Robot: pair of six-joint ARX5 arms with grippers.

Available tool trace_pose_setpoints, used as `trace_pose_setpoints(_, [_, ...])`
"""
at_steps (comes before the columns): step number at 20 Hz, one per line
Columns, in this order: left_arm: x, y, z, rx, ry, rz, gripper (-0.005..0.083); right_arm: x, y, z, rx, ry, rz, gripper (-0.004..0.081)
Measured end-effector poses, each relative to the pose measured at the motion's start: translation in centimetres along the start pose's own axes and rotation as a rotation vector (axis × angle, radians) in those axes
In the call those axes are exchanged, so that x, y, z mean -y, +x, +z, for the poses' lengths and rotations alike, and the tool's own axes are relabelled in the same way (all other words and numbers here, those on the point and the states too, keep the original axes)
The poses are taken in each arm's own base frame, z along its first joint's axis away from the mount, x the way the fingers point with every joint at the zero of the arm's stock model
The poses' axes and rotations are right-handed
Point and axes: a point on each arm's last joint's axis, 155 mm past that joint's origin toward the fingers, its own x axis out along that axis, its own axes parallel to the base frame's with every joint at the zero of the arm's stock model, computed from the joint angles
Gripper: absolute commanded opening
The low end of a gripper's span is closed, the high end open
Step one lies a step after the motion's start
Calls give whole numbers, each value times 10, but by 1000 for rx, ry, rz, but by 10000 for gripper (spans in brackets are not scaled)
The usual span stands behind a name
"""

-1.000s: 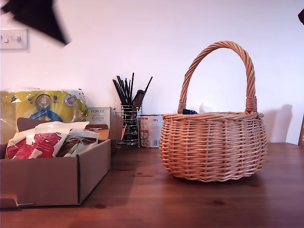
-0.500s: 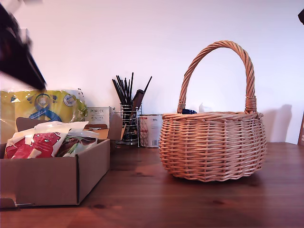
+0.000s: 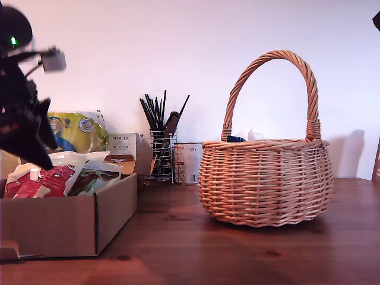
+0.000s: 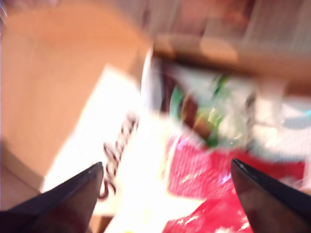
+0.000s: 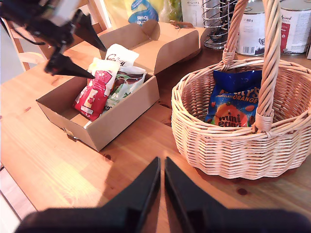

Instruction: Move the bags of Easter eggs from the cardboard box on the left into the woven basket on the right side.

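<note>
Three bags are seen in the cardboard box (image 3: 65,222): a red-and-white bag (image 5: 92,94) and a white-and-green bag (image 5: 124,82), lying side by side and touching, and a white bag with dark script. A fourth bag, the blue bag (image 5: 232,99), is seen inside the woven basket (image 3: 266,184), leaning on its far wall under the tall handle.

The box is placed at the table's (image 3: 237,255) edge on the exterior view's left, with its flaps folded out. The basket is set well apart from it, nearer the exterior view's right.

My first gripper (image 4: 167,191) is held over the box, and its fingers (image 5: 73,72) are spread wide apart above the red-and-white bag. Nothing is pinched between them. The first wrist view is blurred, so it cannot be told if the bag is touched.

My second gripper (image 5: 162,182) is held above bare wood between the box and the basket. Its fingers are pressed together and nothing is held.

Behind the box, a big yellow pack (image 3: 80,132) is stood against the wall. Beside it are found a small white carton (image 3: 123,145), a wire holder of black sticks (image 3: 161,145) and a tin (image 3: 189,163). The path between box and basket is bare wood.
</note>
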Motion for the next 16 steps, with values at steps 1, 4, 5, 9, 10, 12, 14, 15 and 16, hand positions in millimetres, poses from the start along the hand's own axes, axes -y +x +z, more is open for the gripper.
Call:
trace_pose_setpoints(1, [-2,1,0,-2,3,1,780,0,0,0,0,0,0,-12])
trace_pose_setpoints(4, [-11,0,7,-4,12,-6,779,0,0,0,0,0,0,-12])
trace_pose_setpoints(5, [-15,0,9,-8,9,-14,779,0,0,0,1,0,0,-12])
trace_pose_setpoints(9, [0,16,-5,-62,-20,-108,778,0,0,0,2,-1,0,-12])
trace_pose_setpoints(10, [6,21,-10,-77,-28,-134,778,0,0,0,2,-1,0,-12])
trace_pose_setpoints(12, [17,22,-18,-107,-43,-179,778,0,0,1,2,-1,0,-12])
trace_pose_setpoints(14, [25,20,-24,-139,-51,-207,778,0,0,1,2,-1,0,-12])
trace_pose_setpoints(15, [29,18,-28,-158,-56,-223,778,0,0,1,4,-1,0,-12])
trace_pose_setpoints(16, [36,16,-32,-179,-63,-251,778,0,0,1,4,-2,0,-12])
